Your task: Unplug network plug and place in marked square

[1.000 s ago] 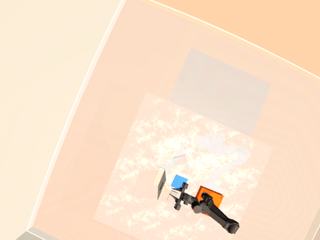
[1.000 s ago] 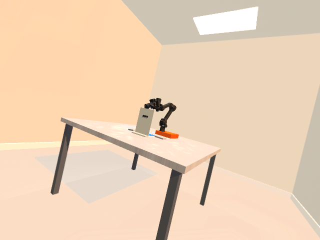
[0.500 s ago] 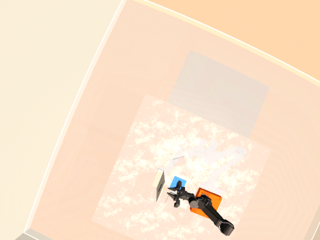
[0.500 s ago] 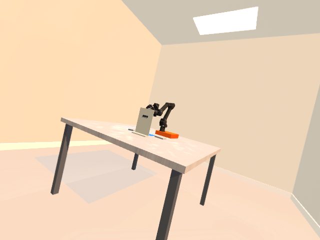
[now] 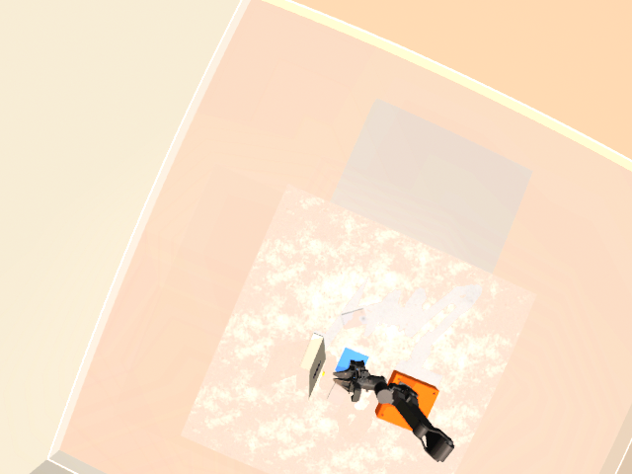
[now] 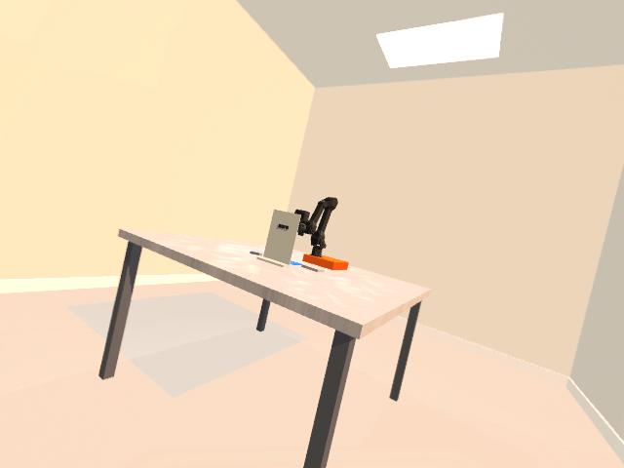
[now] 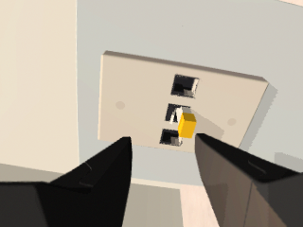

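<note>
Gap between gripper (image 5: 334, 379) (image 7: 163, 136) and upright panel (image 5: 315, 356) (image 6: 282, 236) (image 7: 227, 33): open lane straight to the yellow-ended plug (image 5: 323, 373) (image 7: 187, 125). Panel blocks anything past it. Faceplate (image 7: 142, 95) surrounds the plug, jutting off the panel. Plug sticks out past the faceplate; room both sides of it, fingertips apart from everything.
</note>
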Robot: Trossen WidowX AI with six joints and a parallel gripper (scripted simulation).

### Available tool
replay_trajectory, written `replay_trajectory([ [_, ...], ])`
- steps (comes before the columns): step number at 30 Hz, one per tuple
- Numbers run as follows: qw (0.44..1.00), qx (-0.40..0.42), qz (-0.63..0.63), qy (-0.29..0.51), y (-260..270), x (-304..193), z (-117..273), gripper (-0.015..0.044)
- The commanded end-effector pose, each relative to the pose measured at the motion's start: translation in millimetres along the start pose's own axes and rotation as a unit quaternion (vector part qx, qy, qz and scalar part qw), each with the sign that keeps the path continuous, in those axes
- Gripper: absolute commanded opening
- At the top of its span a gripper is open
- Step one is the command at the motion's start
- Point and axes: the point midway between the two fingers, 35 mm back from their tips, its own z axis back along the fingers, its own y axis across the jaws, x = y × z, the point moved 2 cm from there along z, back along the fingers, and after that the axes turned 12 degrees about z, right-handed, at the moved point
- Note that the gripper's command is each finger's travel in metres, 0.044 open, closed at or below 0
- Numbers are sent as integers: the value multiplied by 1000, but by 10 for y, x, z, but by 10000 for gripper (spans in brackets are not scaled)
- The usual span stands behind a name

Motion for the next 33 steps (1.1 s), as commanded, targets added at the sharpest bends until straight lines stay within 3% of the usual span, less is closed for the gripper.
replay_trajectory([
  [1, 997, 4, -78, 22, -98, -131, 103, 156],
  [12, 994, 6, -101, 28, -120, -164, 124, 156],
  [33, 995, 7, -101, 27, -132, -87, -194, 156],
])
